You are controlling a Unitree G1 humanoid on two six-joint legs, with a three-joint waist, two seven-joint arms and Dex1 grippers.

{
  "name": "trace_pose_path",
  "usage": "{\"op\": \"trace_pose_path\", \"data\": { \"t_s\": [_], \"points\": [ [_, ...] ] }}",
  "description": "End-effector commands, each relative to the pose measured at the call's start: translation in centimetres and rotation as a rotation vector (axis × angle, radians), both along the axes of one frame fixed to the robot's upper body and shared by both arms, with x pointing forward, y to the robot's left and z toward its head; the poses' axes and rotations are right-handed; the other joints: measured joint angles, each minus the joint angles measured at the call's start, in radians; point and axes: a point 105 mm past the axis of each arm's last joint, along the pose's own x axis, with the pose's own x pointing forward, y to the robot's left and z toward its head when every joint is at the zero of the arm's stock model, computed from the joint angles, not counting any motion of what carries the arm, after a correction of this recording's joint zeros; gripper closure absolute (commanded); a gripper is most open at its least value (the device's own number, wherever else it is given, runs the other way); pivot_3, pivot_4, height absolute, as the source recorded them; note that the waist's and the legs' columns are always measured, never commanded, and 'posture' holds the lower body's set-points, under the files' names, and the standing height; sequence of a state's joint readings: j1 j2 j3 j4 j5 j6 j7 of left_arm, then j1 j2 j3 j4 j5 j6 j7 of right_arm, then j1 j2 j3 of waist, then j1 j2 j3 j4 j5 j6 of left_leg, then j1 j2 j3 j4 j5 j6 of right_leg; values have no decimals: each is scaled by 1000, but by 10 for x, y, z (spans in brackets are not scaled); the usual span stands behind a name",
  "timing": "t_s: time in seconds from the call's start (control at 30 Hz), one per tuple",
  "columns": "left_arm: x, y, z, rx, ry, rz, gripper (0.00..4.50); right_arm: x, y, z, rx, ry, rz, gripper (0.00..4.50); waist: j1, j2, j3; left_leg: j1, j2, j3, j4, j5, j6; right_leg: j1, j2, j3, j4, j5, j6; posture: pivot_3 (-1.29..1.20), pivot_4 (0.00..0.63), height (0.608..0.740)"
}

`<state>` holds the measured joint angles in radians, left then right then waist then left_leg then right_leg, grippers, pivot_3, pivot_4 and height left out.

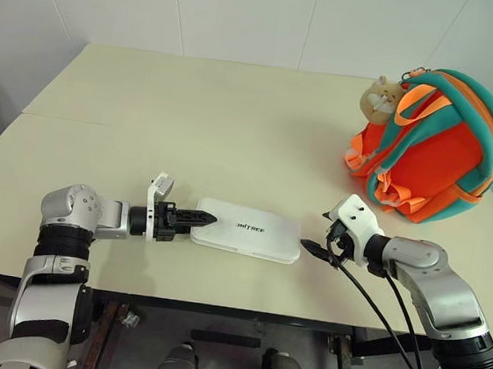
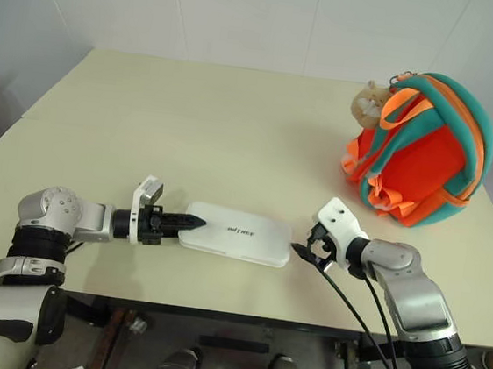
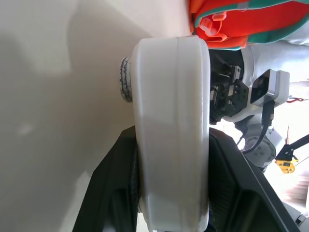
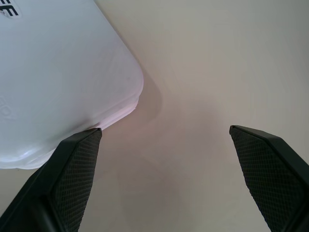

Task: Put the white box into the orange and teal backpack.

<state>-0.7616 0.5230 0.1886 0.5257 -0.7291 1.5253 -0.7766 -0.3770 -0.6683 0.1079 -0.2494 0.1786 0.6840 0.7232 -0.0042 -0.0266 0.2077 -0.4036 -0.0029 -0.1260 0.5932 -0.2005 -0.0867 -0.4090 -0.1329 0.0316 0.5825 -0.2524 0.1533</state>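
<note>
Cream table (image 1: 235, 122); white tiled wall (image 1: 247, 13)

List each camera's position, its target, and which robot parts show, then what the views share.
Head eyes: high, looking down on the table, white box, backpack; both arms show.
Left wrist: along the left tool, its fingers clamping the box end; right tool beyond.
Right wrist: along the open right tool, over the box corner.
Shared: the box.

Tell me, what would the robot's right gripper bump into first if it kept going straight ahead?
Probably the white box: the right gripper points at its near end, fingers wide open, with only a small gap of table between.
</note>
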Motion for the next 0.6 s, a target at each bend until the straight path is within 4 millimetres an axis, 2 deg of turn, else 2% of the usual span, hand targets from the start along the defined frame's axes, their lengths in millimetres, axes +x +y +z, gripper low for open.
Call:
{"op": "trace_pose_path", "data": {
  "t_s": [0.03,0.23,0.33,0.43,0.6],
  "points": [
    [0,4,-19,114,47,15,3057,0,1,15,17,-53,12,0,0,0,0,0,0,0,0,0,0,0,0,0,0,0,0,0,150,740],
    [3,5,-8,61,7,25,3075,1,-8,18,31,-67,-25,0,0,0,0,0,0,0,0,0,0,0,0,0,0,0,0,0,150,740],
    [4,3,6,-21,-47,23,3095,4,-17,25,52,-102,-78,0,-1,0,0,0,0,0,0,0,0,0,0,0,0,0,0,0,150,740],
    [2,1,28,-148,-110,7,3137,8,-34,37,125,-145,-197,0,-1,0,0,-1,0,0,0,0,0,-1,0,0,0,0,0,0,150,740],
    [4,2,36,-211,-134,29,3215,9,-54,54,261,-200,-353,0,-1,0,0,-1,0,0,-2,0,0,-2,0,0,0,0,0,0,150,740]
  ]
}}
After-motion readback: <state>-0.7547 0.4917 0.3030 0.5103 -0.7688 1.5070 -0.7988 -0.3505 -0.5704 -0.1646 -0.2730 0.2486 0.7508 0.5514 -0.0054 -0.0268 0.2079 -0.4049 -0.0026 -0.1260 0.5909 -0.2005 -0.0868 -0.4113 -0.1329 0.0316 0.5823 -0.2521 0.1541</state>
